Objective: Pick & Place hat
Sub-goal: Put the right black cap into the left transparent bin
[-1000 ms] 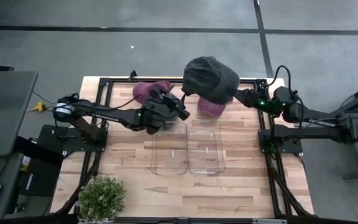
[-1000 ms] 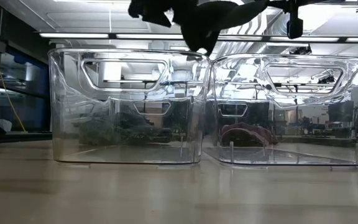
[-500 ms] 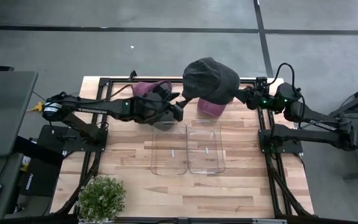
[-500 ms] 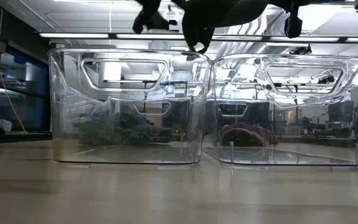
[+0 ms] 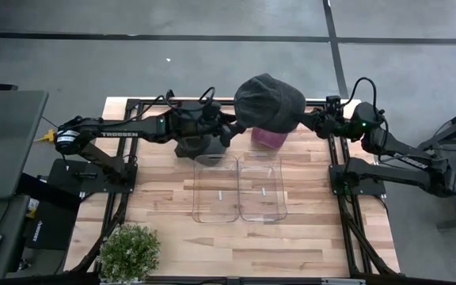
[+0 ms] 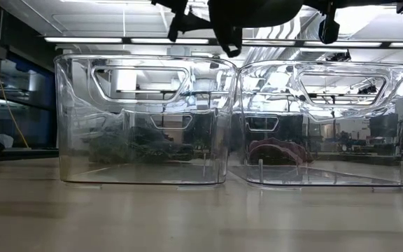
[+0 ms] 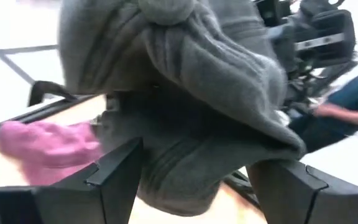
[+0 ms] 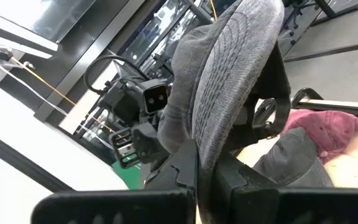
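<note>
the grey hat (image 5: 269, 103) hangs in the air above the table's far edge, just beyond the two clear bins (image 5: 238, 188). the right gripper (image 5: 311, 121) is clamped tight on the hat's fabric at its right side, and in the right wrist view the cloth (image 8: 229, 93) rises from between the closed fingers (image 8: 182, 171). the left gripper (image 5: 229, 131) sits at the hat's left lower edge with its fingers (image 7: 114, 174) spread wide to either side of the hanging cloth, not closed on it. a pink hat (image 5: 269, 138) lies on the table under the grey one, behind the right bin. another grey hat (image 5: 192, 148) lies under the left arm. a plant (image 5: 130, 250) stands at the near left corner.
</note>
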Available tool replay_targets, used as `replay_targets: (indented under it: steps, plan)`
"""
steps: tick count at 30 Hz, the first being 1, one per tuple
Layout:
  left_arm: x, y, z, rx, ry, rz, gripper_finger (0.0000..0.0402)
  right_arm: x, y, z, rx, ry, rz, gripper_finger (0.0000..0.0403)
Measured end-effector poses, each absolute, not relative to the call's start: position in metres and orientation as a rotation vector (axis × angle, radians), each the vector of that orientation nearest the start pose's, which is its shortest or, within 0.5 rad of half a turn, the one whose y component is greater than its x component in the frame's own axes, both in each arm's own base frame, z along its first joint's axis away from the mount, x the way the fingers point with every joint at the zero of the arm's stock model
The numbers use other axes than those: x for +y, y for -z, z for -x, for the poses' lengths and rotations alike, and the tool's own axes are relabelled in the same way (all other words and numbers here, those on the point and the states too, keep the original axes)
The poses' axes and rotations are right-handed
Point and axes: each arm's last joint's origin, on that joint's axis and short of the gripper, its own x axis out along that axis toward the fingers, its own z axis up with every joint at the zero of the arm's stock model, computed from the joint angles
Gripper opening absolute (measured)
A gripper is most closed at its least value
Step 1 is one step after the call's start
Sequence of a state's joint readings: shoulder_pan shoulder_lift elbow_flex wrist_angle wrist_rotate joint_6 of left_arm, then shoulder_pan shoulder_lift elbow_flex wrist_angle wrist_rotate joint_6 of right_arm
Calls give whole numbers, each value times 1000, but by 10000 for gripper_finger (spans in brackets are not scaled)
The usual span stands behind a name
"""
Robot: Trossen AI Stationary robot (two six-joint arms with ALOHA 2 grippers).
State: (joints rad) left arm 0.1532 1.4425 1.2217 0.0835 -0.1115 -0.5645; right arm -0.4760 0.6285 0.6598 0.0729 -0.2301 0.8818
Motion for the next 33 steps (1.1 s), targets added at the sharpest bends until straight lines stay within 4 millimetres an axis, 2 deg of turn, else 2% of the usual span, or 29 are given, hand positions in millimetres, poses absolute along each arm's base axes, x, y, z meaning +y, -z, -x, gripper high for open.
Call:
replay_targets:
  steps: [13,24,33]
  plan:
    - [51,-358,-330,67,-229,615,268,-66,-331,-130,-157,229,-861,8]
    - [58,-363,-329,-61,-434,622,268,-64,-332,-130,-152,181,-852,5]
    - [56,-376,-330,-186,-329,683,268,-64,-336,-130,-183,145,-828,5]
